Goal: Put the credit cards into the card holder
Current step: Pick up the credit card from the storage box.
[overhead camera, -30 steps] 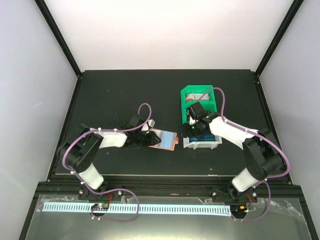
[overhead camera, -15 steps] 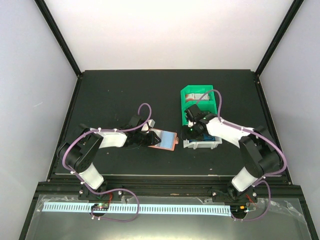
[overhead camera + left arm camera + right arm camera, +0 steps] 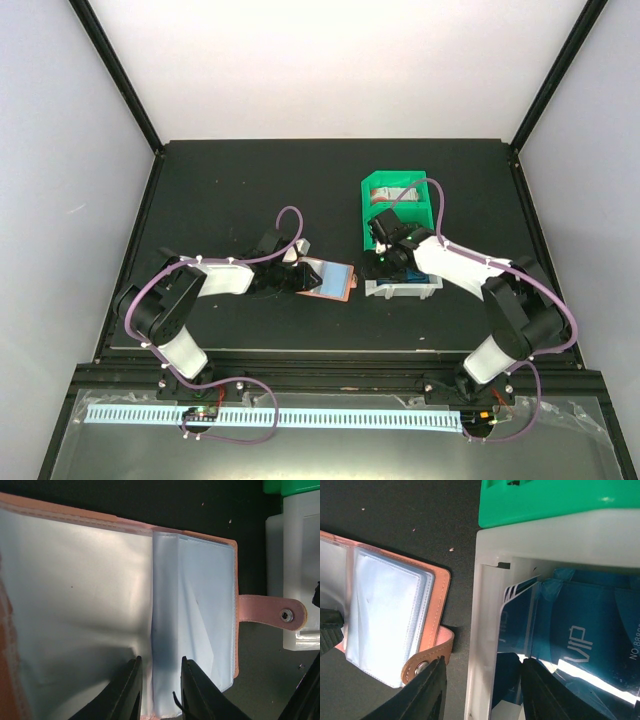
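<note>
Black tabletop, plain white walls around it, nothing fancy. The card holder lies flat and open in the middle, clear sleeves facing up and the snap tab pointing at the green-and-white tray just beside it.

The left gripper has its fingers drawn in close on either side of the sleeve stack's spine. From the wrist view, we'd say they're pinching that fold. Our guess is that it's there to pin the wallet open and stop it sliding when a card gets pushed in.

The credit cards we can see are blue, one marked VIP, and they stand on edge in the tray's white end, none in the wallet yet as far as we can tell. The right gripper is down at that end with its fingers spread fairly wide and gripping nothing. One finger is outside the white wall, the other over the cards. That straddle looks awkward to us. It probably needs to shift inward so both fingers bracket just one card, otherwise it grabs the wall too.
</note>
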Available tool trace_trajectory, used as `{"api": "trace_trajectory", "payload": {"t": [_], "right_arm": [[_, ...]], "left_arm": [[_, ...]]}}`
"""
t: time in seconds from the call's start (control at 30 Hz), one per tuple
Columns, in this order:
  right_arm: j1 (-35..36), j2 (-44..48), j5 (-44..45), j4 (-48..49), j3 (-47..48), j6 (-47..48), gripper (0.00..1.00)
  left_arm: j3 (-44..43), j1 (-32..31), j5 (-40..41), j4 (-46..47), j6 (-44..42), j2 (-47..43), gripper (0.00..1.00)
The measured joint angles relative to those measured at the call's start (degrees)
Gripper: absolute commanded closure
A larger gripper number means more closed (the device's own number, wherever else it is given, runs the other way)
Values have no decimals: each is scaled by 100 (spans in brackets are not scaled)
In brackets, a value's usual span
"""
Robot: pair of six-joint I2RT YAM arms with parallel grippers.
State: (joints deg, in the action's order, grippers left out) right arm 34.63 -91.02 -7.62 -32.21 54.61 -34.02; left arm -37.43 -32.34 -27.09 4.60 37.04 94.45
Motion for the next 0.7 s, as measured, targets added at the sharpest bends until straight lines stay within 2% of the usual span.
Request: {"api": "trace_trajectory", "payload": {"t": [0.7], "right_arm": [[7,271,20,-105,2,-66,67]], "left_arm": [[0,-26,39,2,2,0,76]]}}
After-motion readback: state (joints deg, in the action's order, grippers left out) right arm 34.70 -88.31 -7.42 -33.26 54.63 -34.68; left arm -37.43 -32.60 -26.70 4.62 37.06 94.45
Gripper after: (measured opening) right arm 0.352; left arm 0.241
